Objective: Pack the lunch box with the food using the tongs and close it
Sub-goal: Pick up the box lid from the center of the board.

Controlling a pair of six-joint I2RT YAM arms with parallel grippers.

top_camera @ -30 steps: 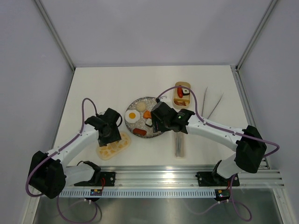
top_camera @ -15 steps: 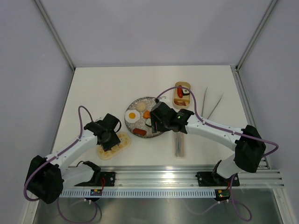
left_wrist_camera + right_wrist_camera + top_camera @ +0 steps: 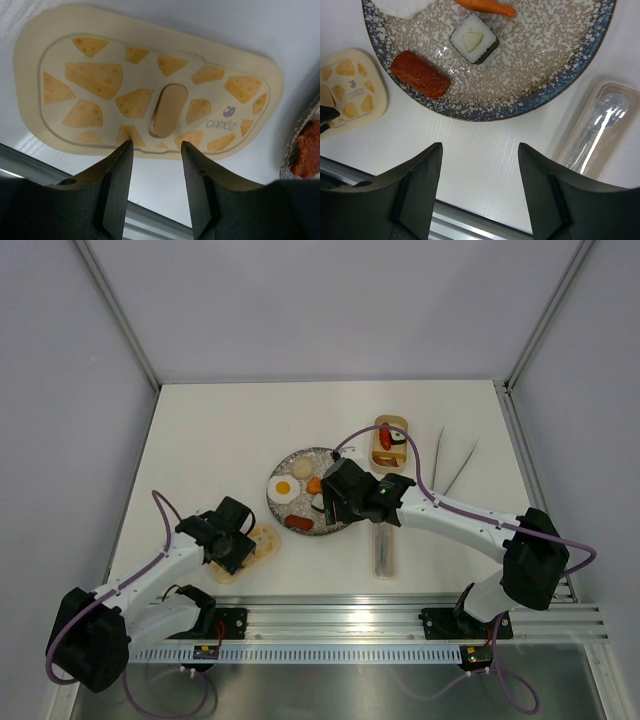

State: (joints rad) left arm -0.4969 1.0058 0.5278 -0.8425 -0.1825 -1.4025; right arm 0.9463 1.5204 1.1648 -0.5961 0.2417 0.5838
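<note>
Backward toward the rail [image 3: 350, 612] came my left tool [image 3: 156, 150], fingers apart, empty, at the near rim of the lid [image 3: 100, 75]; right tool [image 3: 480, 150] gapes empty too. I'd straddle that rim squarely; lunch box [image 3: 392, 420] waits beyond the plate [image 3: 298, 465].

speckled plate [image 3: 545, 60], clear cutlery case [image 3: 597, 135]

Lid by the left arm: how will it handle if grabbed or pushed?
The lid looks like thin moulded plastic, probably stiff and light. Lying flat on the smooth table, it may slide rather than tip. Its centre tab looks the likeliest pinch point.
</note>
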